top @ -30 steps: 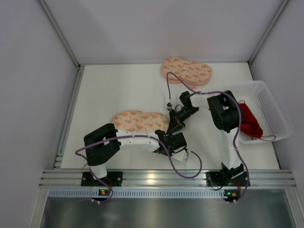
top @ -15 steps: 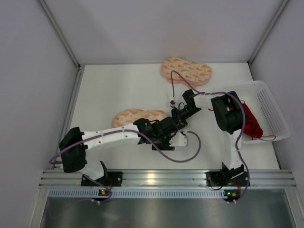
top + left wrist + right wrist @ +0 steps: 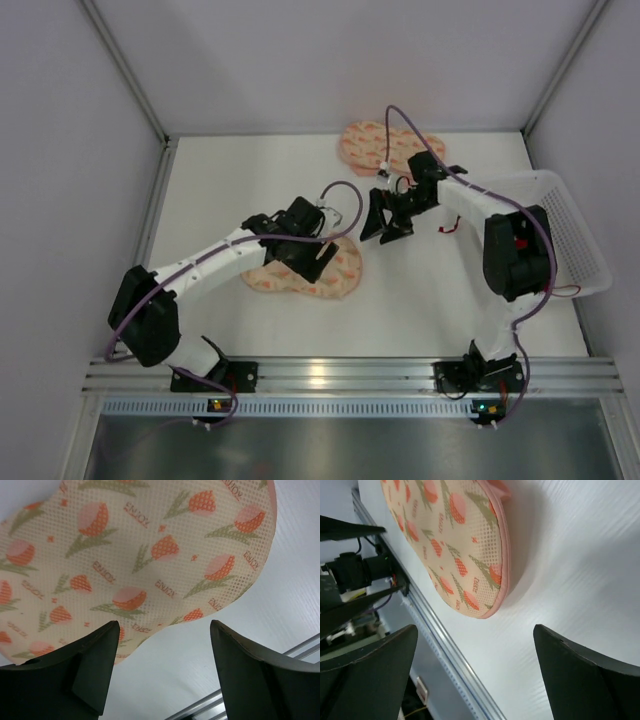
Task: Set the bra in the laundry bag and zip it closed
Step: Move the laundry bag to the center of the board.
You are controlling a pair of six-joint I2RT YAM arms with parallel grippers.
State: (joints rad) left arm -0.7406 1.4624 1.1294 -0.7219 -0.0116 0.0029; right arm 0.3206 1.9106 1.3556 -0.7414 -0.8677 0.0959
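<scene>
Left gripper [image 3: 164,626] spread, empty, just above the tulip-print laundry bag [image 3: 135,555] lying flat on the white surface [image 3: 280,580], right gripper [image 3: 475,628] spread wide, empty, bag ahead of it, untouched

Peach tulip-print laundry bag [image 3: 150,555] on white table [image 3: 280,605], just beyond two wide-apart dark jaws.

Table [image 3: 220,190]: laundry bag [image 3: 345,280], twin pouch [image 3: 360,150], basket [image 3: 578,235]
</scene>
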